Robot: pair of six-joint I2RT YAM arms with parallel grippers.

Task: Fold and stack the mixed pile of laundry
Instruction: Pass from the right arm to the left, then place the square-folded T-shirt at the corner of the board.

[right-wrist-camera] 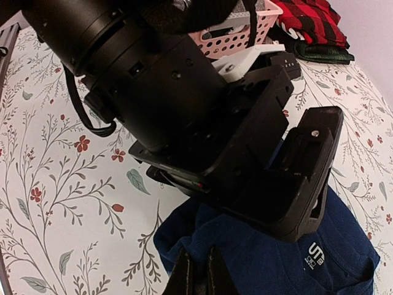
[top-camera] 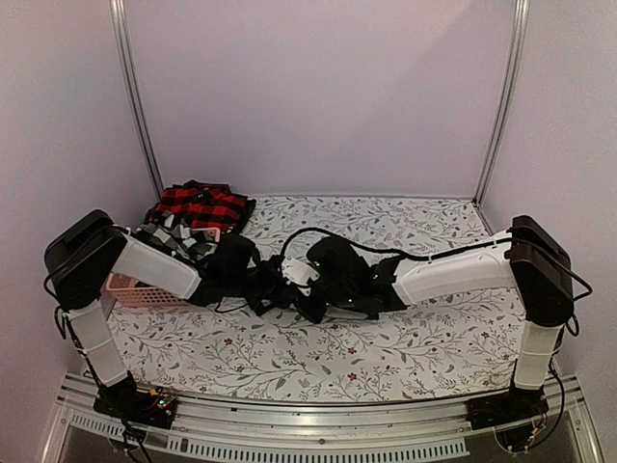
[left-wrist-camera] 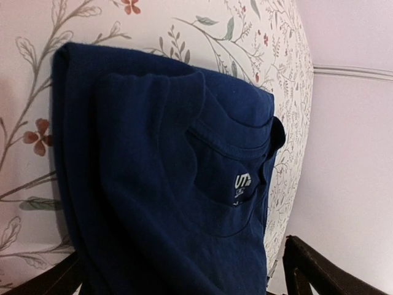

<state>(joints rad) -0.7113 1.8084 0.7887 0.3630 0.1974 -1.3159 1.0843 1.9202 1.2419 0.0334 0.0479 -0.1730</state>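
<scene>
A navy blue garment [left-wrist-camera: 159, 184] with a neckline and a small white label lies folded on the floral tablecloth [left-wrist-camera: 24, 92], mid-table [top-camera: 339, 262]. My left gripper [left-wrist-camera: 184, 287] hovers right over it, open wide, a dark finger [left-wrist-camera: 319, 270] on either side and the navy cloth between them, not yet gripped. In the right wrist view its black finger [right-wrist-camera: 310, 166] stands above the navy cloth [right-wrist-camera: 276, 258]. My right gripper [right-wrist-camera: 201, 279] is shut on a fold at the garment's near edge. The two grippers meet over the garment, left [top-camera: 307, 280] and right [top-camera: 339, 294].
A pink slotted basket [top-camera: 135, 289] stands at the left edge, behind my left arm, with a black-and-white checked shirt [top-camera: 178, 236] hanging out of it. A red-and-black plaid piece [top-camera: 202, 204] lies behind it near the back wall. Basket [right-wrist-camera: 239, 31] and plaid [right-wrist-camera: 307, 18] also show beyond the left gripper.
</scene>
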